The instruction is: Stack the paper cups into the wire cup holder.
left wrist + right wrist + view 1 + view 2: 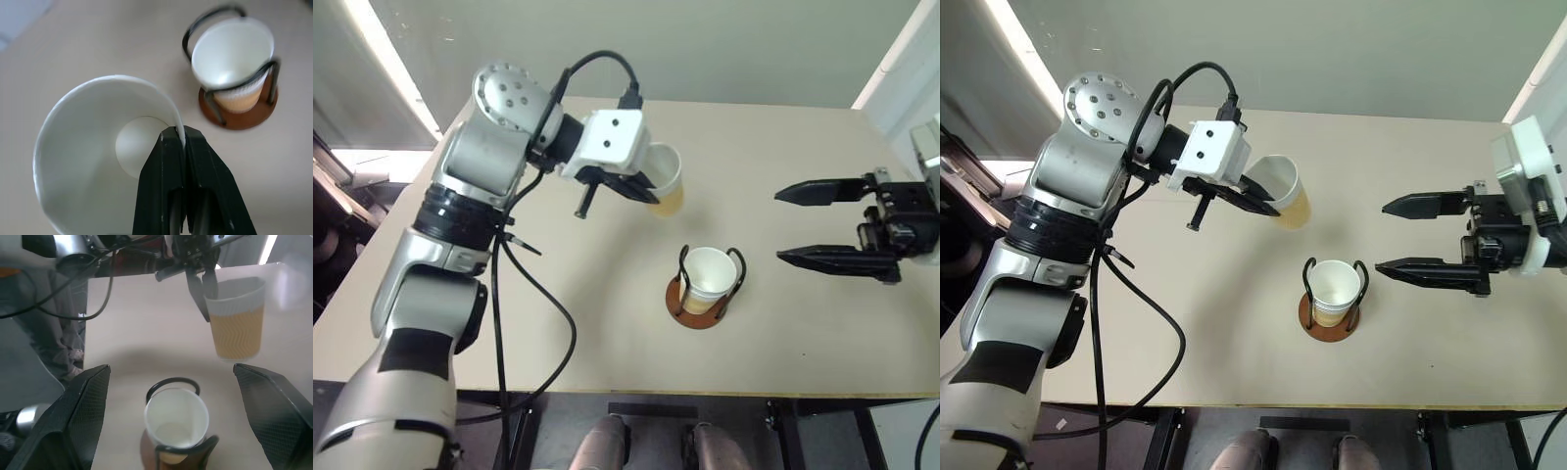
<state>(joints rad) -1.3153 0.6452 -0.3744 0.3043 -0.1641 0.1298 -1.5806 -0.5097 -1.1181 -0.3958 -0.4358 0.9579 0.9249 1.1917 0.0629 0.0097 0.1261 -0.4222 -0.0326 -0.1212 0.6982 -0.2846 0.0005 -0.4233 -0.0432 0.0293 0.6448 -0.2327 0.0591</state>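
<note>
My left gripper (pixel 644 188) is shut on the rim of a tan-yellow paper cup (pixel 666 181), holding it tilted in the air above the table, up and to the left of the holder. In the left wrist view the two black fingers (pixel 168 176) pinch the cup wall (pixel 93 161), one inside and one outside. The wire cup holder (pixel 704 305), a reddish-brown disc with black wire loops, stands at the table's middle front with another cup (pixel 710 278) seated upright in it. My right gripper (pixel 793 225) hangs open to the right of the holder, nothing between its fingers.
The beige table (pixel 783 147) spreads around the holder. Black cables (pixel 543 323) trail from my left arm over the table's front left. The front edge (pixel 705 394) runs close below the holder.
</note>
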